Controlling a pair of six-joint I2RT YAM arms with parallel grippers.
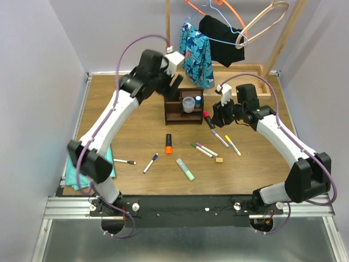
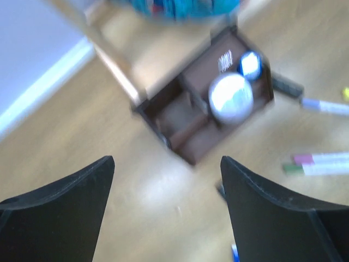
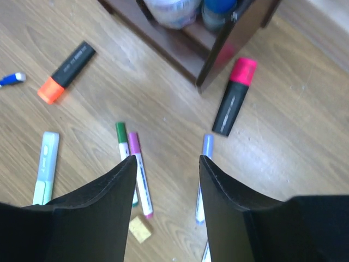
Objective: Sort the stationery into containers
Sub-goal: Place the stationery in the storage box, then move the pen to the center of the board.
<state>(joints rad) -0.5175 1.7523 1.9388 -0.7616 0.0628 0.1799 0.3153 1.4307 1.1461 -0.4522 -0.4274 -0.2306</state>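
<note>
Overhead and wrist views above organizer (image 1: 175, 112)

We count six thin markers: black marker (image 1: 124, 161), blue marker (image 1: 150, 162), green marker (image 3: 121, 134), pink marker (image 3: 139, 174), lilac marker (image 1: 220, 138), yellow marker (image 1: 233, 145). Three highlighters: orange highlighter (image 1: 168, 143), red highlighter (image 3: 233, 98), pale-green highlighter (image 1: 185, 169). One tan eraser (image 1: 219, 160), one clear tub (image 1: 188, 103), one dark organizer (image 1: 173, 112).

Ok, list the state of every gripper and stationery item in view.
Left gripper: open, empty.
Right gripper: open, empty.
Clear tub: standing in the organizer.
Red highlighter: lying on the table beside the organizer.
Orange highlighter: lying on the table.
Pale-green highlighter: lying on the table.
Eraser: loose on the table.
</note>
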